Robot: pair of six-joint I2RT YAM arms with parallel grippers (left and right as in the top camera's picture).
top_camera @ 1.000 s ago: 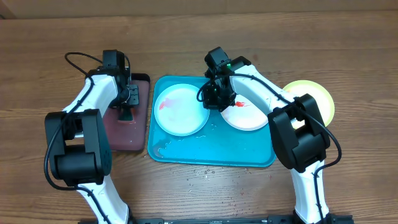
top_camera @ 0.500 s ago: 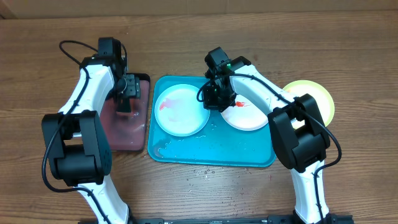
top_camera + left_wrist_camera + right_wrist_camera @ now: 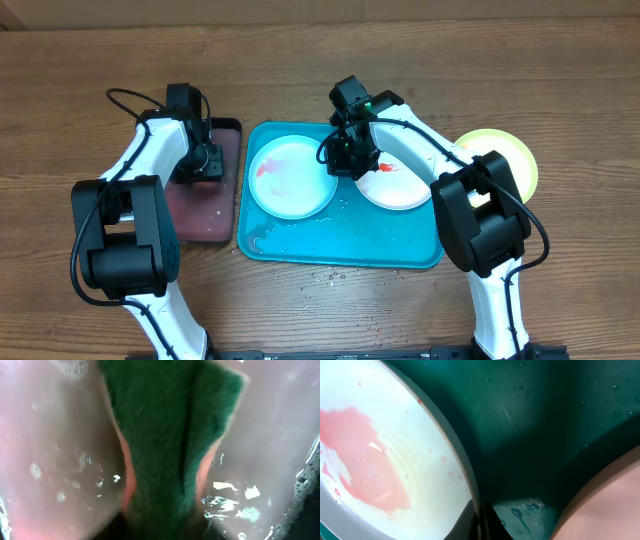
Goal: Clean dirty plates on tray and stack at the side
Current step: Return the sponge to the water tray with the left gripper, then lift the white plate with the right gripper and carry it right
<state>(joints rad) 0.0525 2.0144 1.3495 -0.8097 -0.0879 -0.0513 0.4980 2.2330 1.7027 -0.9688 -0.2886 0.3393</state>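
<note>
Only the left arm has shifted: half a second ago it was low over the small black-rimmed tray (image 3: 205, 215), a little nearer its far end, and now the left gripper (image 3: 205, 163) is back much where it sat a second ago, while the right arm has not stirred. From its wrist view the left fingers are clenched on a green sponge (image 3: 165, 435), which is pressed against the wet pinkish floor of that small tray. The right gripper (image 3: 345, 158) sits on the turquoise tray (image 3: 340, 240) between the cyan-rimmed plate (image 3: 290, 185) and the white plate (image 3: 400, 190), both marked with red sauce. Up close, its tips look nipped on the rim of a smeared plate (image 3: 395, 460), though I cannot tell for sure which of the two that is. The lime-green-rimmed plate (image 3: 520, 160) lies off the tray on the table (image 3: 320, 50) at the right and looks clean from above. I'd say the step in hand is wetting the sponge while the other arm steadies a dirty plate. Next, the sponge must be lifted clear of the small tray's rim, carried over to the held plate, and laid flat on the red smear without knocking the plate from that thin pinch.
</note>
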